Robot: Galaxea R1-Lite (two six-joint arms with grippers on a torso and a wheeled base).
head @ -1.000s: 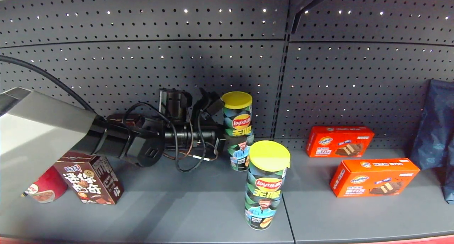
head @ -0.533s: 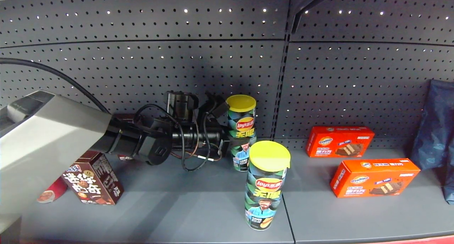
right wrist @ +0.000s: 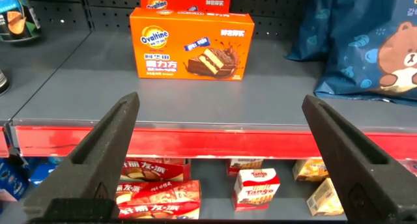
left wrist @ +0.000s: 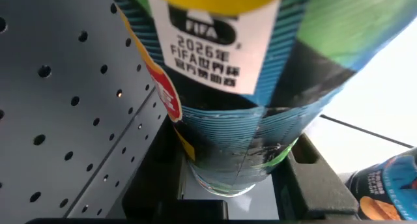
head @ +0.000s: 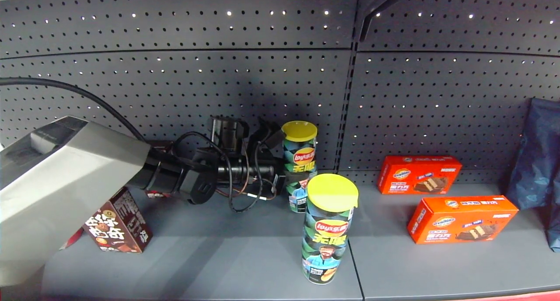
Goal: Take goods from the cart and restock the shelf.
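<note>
A chip can with a yellow lid (head: 300, 156) stands upright at the back of the grey shelf (head: 218, 257), close to the pegboard. My left gripper (head: 294, 175) is shut on its lower half, reaching in from the left. In the left wrist view the held can (left wrist: 260, 120) sits between the two black fingers (left wrist: 153, 182). A second, identical can (head: 330, 231) stands free near the shelf's front edge. In its own wrist view, my right gripper (right wrist: 221, 165) hangs open in front of the shelf's red edge (right wrist: 195, 142), holding nothing.
Two orange boxes (head: 418, 174) (head: 461, 218) lie on the shelf's right part, with a blue bag (head: 538, 161) at the far right. A brown box (head: 118, 224) stands front left under my left arm. The lower shelf holds several small boxes (right wrist: 254, 185).
My left arm has pushed farther in, carrying the held can slightly right, lower and toward the pegboard. The front can and the boxes have not moved.
</note>
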